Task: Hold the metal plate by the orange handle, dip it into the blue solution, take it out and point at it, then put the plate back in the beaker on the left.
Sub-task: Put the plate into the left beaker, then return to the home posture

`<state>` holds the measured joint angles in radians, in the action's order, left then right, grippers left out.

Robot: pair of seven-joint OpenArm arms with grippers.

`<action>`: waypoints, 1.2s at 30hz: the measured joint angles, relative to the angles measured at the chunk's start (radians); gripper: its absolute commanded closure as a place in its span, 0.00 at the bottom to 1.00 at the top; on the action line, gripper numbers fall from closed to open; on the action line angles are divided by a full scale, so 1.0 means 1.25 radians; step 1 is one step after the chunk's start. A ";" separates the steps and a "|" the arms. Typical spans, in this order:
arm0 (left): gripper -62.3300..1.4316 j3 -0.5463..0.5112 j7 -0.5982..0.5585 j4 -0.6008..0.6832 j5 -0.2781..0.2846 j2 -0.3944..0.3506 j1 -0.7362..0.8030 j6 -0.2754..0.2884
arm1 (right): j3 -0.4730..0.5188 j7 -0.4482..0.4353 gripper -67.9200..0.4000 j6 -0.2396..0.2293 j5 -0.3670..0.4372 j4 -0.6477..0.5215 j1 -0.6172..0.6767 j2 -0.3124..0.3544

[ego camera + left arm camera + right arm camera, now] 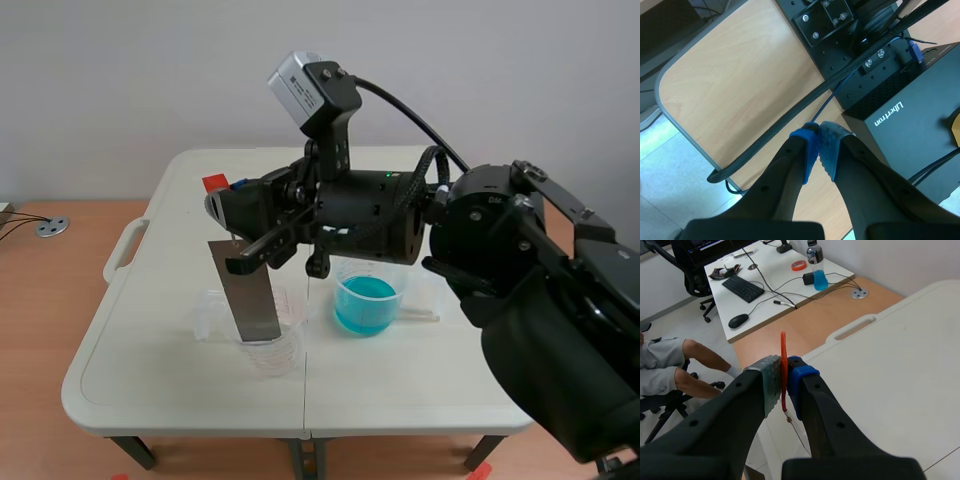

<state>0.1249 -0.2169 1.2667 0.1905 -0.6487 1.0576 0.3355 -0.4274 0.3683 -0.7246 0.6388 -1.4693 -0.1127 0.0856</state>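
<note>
My right arm reaches across from the right, and its gripper [222, 195] is shut on the orange handle [215, 183]. In the right wrist view the thin orange handle [783, 360] is pinched between the fingers of the right gripper [784, 376]. The grey metal plate [250, 292] hangs upright under it by a thin wire. Its lower end is at the clear beaker [274, 350] on the left; I cannot tell whether it is inside. The beaker of blue solution [366, 301] stands to the right of the plate. My left gripper [819, 134] is shut on nothing, off the table.
A clear plastic piece [209, 312] lies behind the plate, another [420, 310] right of the blue beaker. Under the left gripper are a wooden desk [740, 90], a black box [910, 115] and cables. Past the table's edge, a person [665, 365] sits by a desk [775, 275].
</note>
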 measured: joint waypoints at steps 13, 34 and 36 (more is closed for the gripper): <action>0.95 0.000 0.004 0.000 0.000 0.000 0.000 0.000 | 0.000 -0.065 0.98 0.002 0.001 0.123 0.000 0.000; 0.95 0.000 0.005 0.000 0.000 0.000 0.000 0.000 | 0.000 -0.067 0.47 0.002 0.003 0.129 0.000 -0.005; 0.95 0.000 0.005 0.000 0.000 0.000 0.000 0.000 | 0.000 -0.075 0.37 0.002 0.003 0.129 0.000 -0.005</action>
<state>0.1249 -0.2104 1.2667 0.1905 -0.6487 1.0576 0.3355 -0.4274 0.2749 -0.7219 0.6426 -1.3079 -0.1131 0.0799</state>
